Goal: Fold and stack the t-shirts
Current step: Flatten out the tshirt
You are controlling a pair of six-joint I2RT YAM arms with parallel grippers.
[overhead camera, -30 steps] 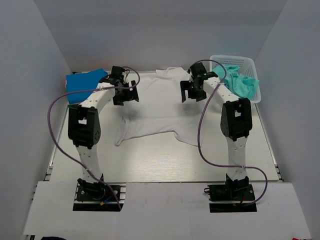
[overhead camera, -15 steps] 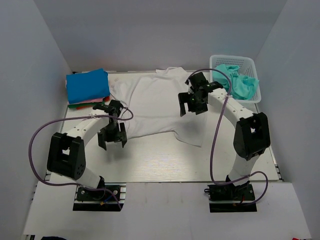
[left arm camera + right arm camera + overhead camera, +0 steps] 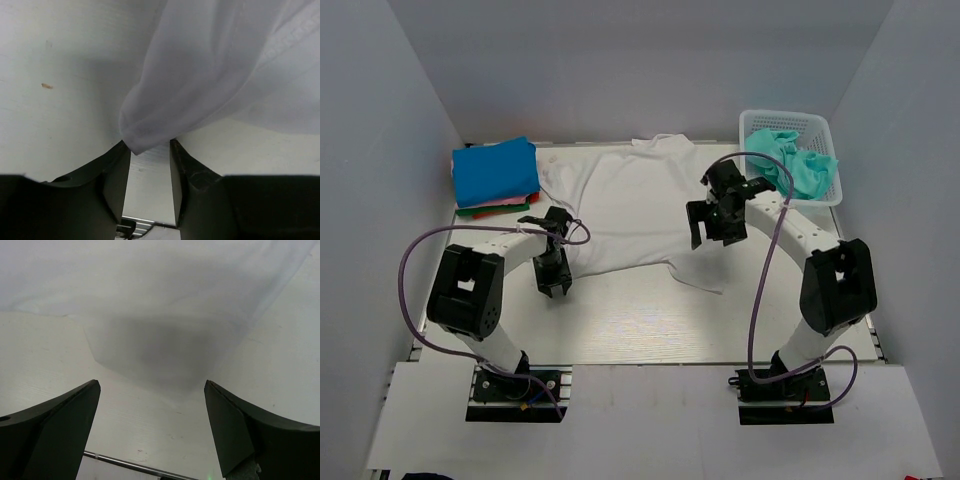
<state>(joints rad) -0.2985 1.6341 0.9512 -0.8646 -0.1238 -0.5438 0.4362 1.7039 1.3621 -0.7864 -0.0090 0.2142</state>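
- White t-shirt: its seven-o'clock hem corner sits between the half-apart jaws of my left gripper; I'd bite deeper before clamping.
- Right gripper, jaws wide, hovers near the five-o'clock corner.

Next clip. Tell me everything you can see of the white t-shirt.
The white t-shirt is thin, soft cloth, lying spread and slightly rumpled on the table, collar at the far edge, hem toward the arms. One hem corner sits between the fingers of the left pincer, which stand apart, not clamped. The other corner lies below the wide-open right pincer, apparently untouched. One sleeve ends beside the folded blue shirt.
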